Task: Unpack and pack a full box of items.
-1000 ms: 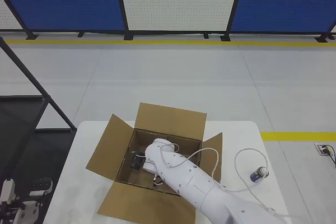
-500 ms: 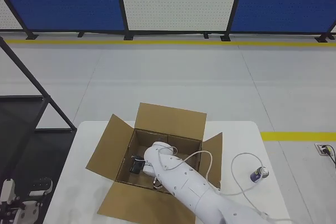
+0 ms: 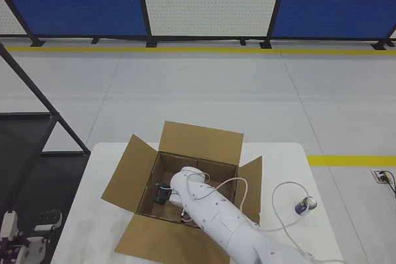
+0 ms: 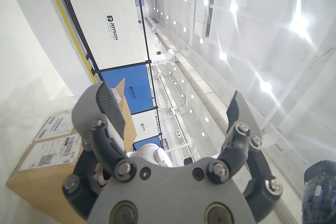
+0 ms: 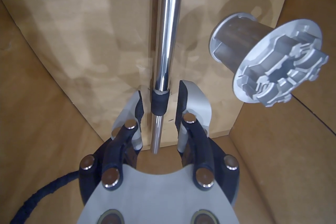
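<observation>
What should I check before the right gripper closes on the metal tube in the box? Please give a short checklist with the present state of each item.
1. Right gripper open: ok, its jaws stand apart.
2. Polished metal tube between the jaws: ok, its black band sits in the gap, with space on both sides.
3. Flanged metal casting out of the way: ok, it lies apart to one side of the tube.
4. Cardboard box flaps folded out: ok in the top view.
5. Left gripper free: ok, open and empty, outside the box.
6. Tube free to lift, not wedged at its far end: cannot tell.
</observation>
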